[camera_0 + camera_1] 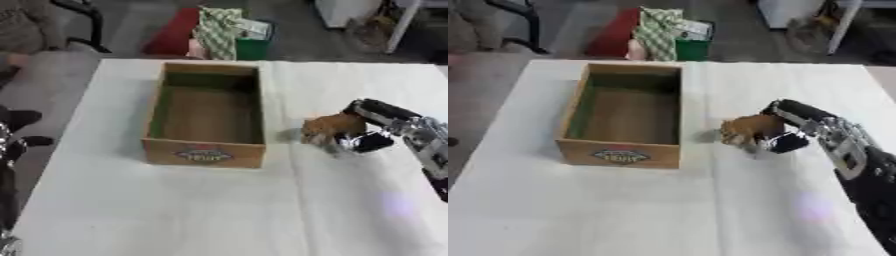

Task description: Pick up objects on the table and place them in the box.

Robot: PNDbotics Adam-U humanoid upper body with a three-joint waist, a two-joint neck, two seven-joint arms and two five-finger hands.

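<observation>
- The box [206, 117], an open wooden crate with a printed label on its near wall, stands on the white-covered table [175, 210], left of the middle; nothing shows inside it but its bare floor.
- A small brown object [744, 128], rounded and lumpy, sits just to the right of the box, apart from its right wall; what it is cannot be made out.
- The right hand [791, 131] reaches in from the right edge, with its black and silver forearm running down toward the lower right corner.
- Its fingers are curled round the brown object: a dark finger [794, 111] arches over the top of it and the thumb [785, 143] closes in from below, so the object is pinched between them.
- Whether the object rests on the table or is lifted just clear of it cannot be told; a faint shadow lies beside it on the cloth.
- The left hand [9, 150] shows only as dark and silver parts at the left edge of the left eye view, beside the table; whether its fingers are apart or together cannot be told.
</observation>
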